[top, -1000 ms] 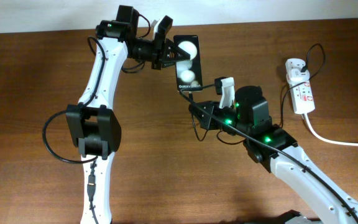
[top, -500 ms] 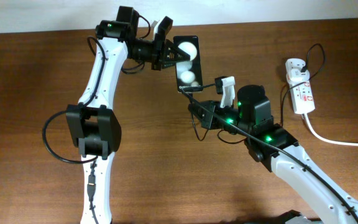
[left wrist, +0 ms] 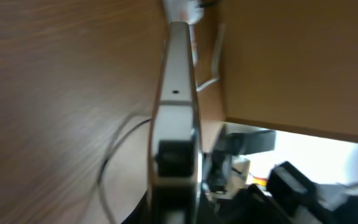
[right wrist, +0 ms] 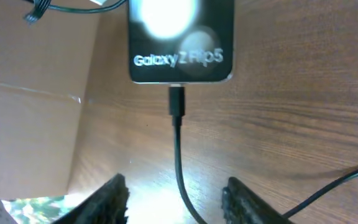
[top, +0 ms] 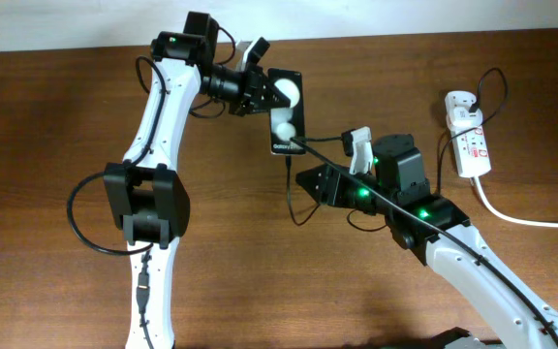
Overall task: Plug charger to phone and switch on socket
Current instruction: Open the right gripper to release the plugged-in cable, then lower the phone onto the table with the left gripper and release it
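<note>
You are looking at a robotics lab: two white robot arms (top: 153, 116) are standing on a wooden counter (top: 46, 145) beside a pale wall (top: 405, 15).

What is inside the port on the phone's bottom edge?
The charger has its connector tip in the bottom edge of the phone; its cable trails down between the spread fingers of the right gripper. The connector covers the port, so how deep it sits cannot be seen.

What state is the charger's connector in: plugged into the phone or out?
Plugged in. The right wrist view shows the connector seated in the phone's bottom edge, its cable trailing down.
</note>
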### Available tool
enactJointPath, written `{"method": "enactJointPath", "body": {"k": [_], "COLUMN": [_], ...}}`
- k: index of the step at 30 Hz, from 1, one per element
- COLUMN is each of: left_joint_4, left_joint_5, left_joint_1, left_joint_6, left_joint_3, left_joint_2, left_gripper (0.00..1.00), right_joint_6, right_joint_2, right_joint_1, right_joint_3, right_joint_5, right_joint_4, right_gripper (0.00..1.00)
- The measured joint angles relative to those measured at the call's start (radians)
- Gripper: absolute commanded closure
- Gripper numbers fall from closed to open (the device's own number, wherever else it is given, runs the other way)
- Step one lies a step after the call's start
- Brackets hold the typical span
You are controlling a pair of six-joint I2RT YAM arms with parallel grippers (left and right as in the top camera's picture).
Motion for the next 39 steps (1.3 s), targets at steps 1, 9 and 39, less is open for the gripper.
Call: {"method": "enactJointPath", "body": {"k": [1, 9, 39], "left_joint_4": [-0.008, -0.024, -0.029], "left_joint_5": [-0.033, -0.310, -0.457], "left_joint_1": [0.000, 0.000, -0.015], "left_joint_6": [0.000, 0.003, -0.061], "left_joint_3": [0.000, -0.022, -0.040], "left_joint_2": [0.000, 0.004, 0.203], "left_gripper": [1.00, 1.00, 0.49], "right_joint_6": [-0.003, -0.008, -0.045], "right_joint_2": [0.000, 0.000, 0.000], "right_joint_1": [0.000, 0.000, 0.000], "right_joint_3": [0.000, 0.000, 0.000], "right_joint_5": [0.000, 0.024, 0.062], "right_joint_4": [-0.004, -0.082, -0.163], "right_gripper": [0.44, 0.42, 0.39]}}
